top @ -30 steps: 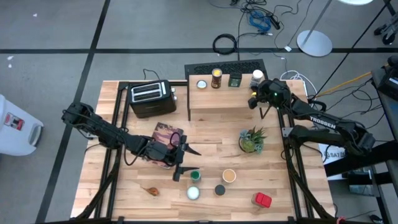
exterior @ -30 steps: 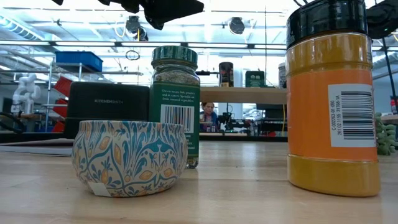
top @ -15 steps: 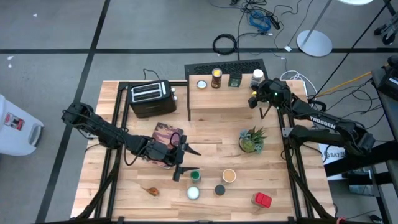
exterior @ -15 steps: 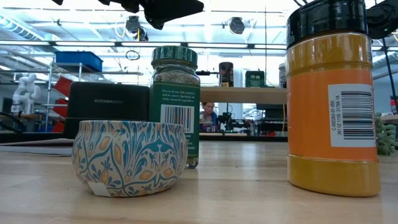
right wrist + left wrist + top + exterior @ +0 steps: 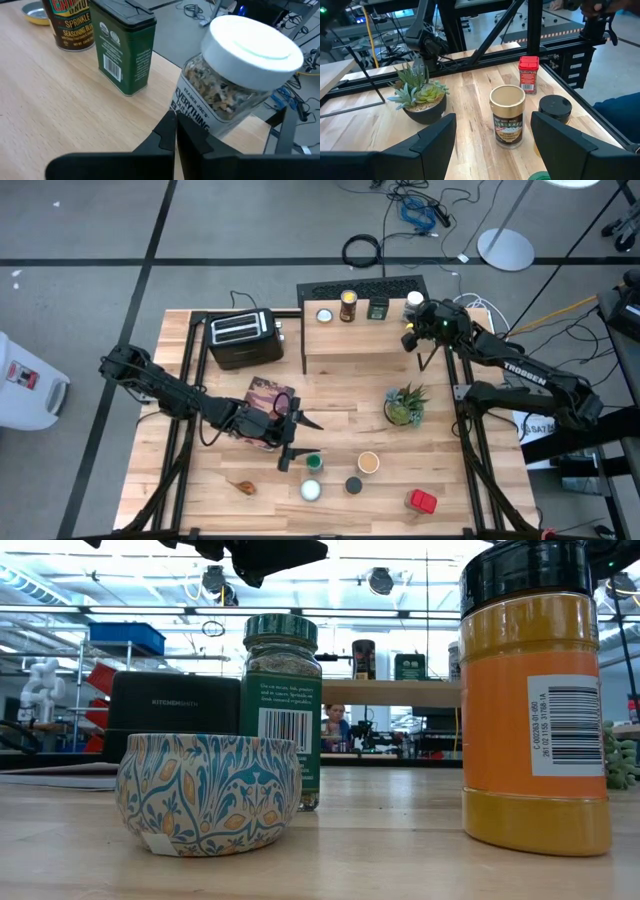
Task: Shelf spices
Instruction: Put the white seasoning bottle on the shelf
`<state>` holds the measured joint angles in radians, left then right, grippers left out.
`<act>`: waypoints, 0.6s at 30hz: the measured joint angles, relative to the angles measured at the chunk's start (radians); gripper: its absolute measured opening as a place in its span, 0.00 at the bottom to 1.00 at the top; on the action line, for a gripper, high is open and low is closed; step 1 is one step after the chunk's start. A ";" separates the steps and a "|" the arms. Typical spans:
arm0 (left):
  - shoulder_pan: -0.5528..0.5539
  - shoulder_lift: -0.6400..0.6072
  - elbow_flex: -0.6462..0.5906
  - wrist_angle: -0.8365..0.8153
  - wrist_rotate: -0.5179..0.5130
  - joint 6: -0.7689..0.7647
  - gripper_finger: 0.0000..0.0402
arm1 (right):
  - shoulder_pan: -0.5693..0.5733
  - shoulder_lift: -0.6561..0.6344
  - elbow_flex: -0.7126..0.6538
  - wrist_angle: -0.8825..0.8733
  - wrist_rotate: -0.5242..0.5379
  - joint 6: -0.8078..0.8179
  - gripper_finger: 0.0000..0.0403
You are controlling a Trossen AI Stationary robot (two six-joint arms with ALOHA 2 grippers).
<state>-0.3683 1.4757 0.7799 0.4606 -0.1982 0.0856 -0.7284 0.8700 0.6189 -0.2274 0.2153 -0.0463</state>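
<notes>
Front of the shelf (image 5: 350,345) lies bare; jars (image 5: 348,306) crowd its back edge.

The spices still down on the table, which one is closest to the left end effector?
The green-lidded jar, just beside the left end effector. The tan-topped jar, black-lidded jar and red tin sit farther off.

The table (image 5: 420,450) has a light wooden plank top on a black metal frame (image 5: 470,450). It is standing on a grey floor (image 5: 90,240) marked with dark lines. Coiled black and blue cables (image 5: 400,210) are lying on the floor beyond the table, beside a round white stand base (image 5: 505,247). In the low view, ceiling lights (image 5: 380,580) are shining over a workshop with shelving, and a blue bin (image 5: 125,637) is sitting on a rack.
</notes>
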 joint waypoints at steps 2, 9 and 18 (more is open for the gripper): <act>0.000 0.000 0.000 -0.006 0.000 0.000 0.67 | 0.000 0.000 0.010 -0.015 0.003 -0.003 0.00; 0.000 0.000 0.000 -0.010 0.000 0.000 0.67 | -0.006 0.000 0.012 -0.037 0.026 -0.016 0.00; 0.000 0.000 0.000 -0.009 0.000 0.000 0.67 | -0.009 0.000 0.012 -0.027 0.077 -0.042 0.00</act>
<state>-0.3687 1.4757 0.7799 0.4515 -0.1982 0.0856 -0.7373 0.8700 0.6312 -0.2546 0.2928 -0.0884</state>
